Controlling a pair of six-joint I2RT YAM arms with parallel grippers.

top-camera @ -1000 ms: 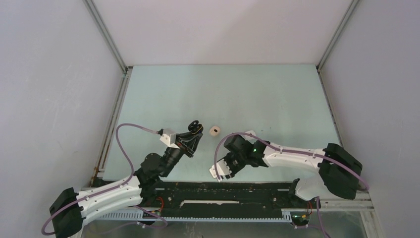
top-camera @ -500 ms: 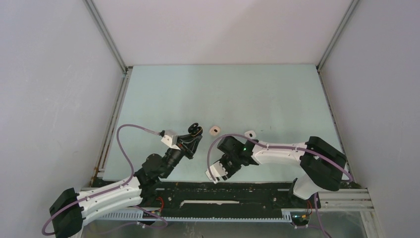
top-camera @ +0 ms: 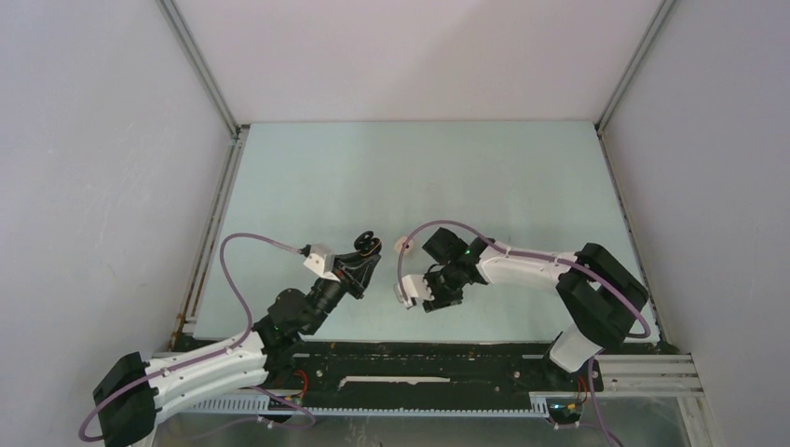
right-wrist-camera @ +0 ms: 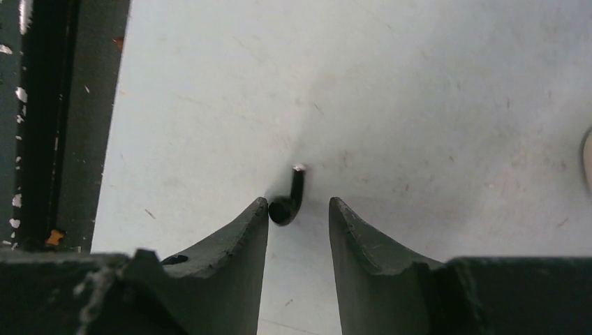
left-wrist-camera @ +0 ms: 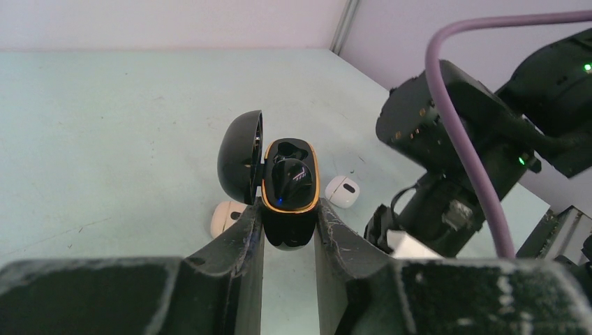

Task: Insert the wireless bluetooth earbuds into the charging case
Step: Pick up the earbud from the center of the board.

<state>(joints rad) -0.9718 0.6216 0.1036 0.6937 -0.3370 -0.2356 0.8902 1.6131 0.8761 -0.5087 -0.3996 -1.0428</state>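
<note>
My left gripper (left-wrist-camera: pixel 288 209) is shut on a black charging case (left-wrist-camera: pixel 289 188) with a gold rim and holds it off the table. Its lid (left-wrist-camera: pixel 239 155) stands open. One black earbud (left-wrist-camera: pixel 291 176) sits in a slot, and the slot beyond it looks empty. The same gripper shows in the top view (top-camera: pixel 365 250). My right gripper (right-wrist-camera: pixel 299 204) is open, pointing down at the table. A second black earbud (right-wrist-camera: pixel 285 209) lies between its fingertips, against the left finger. This gripper shows in the top view (top-camera: pixel 442 298), where that earbud is hidden.
A white charging case and a pale one (left-wrist-camera: pixel 225 218) lie on the table just beyond the held case. The pale one shows partly in the top view (top-camera: pixel 404 244). The black rail (right-wrist-camera: pixel 42 118) runs along the table's near edge.
My right gripper has swung away from the near edge toward the table's middle, and its arm now covers the white charging case in the top view. The left arm and the case have not moved.
</note>
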